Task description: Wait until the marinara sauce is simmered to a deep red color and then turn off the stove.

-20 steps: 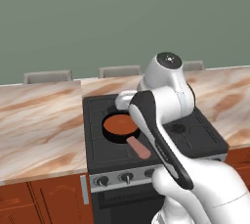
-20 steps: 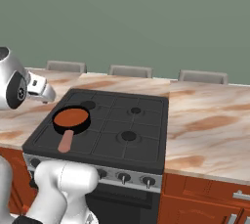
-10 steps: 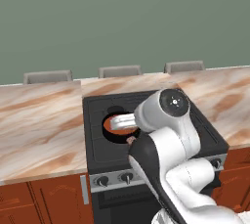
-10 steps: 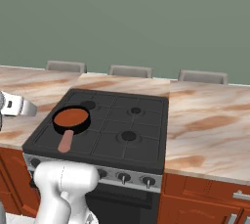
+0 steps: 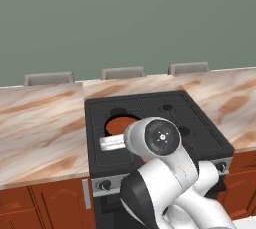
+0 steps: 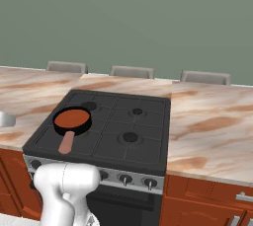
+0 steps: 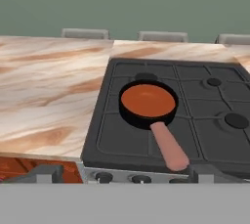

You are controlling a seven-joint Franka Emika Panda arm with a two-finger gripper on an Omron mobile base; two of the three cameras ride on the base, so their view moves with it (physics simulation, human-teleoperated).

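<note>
Item: orange-brown marinara sauce (image 7: 148, 99) in small black pan (image 7: 128, 115), front-left burner of black square stove (image 7: 205, 130). Two-finger gripper (image 7: 122, 173): wide, empty, before the knobs. Risk: switching off before sauce reddens.

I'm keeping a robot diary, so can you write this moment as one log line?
sauce: orange-red, in black pan | pan: front-left burner of stove | gripper: open, empty, off the knobs
</note>
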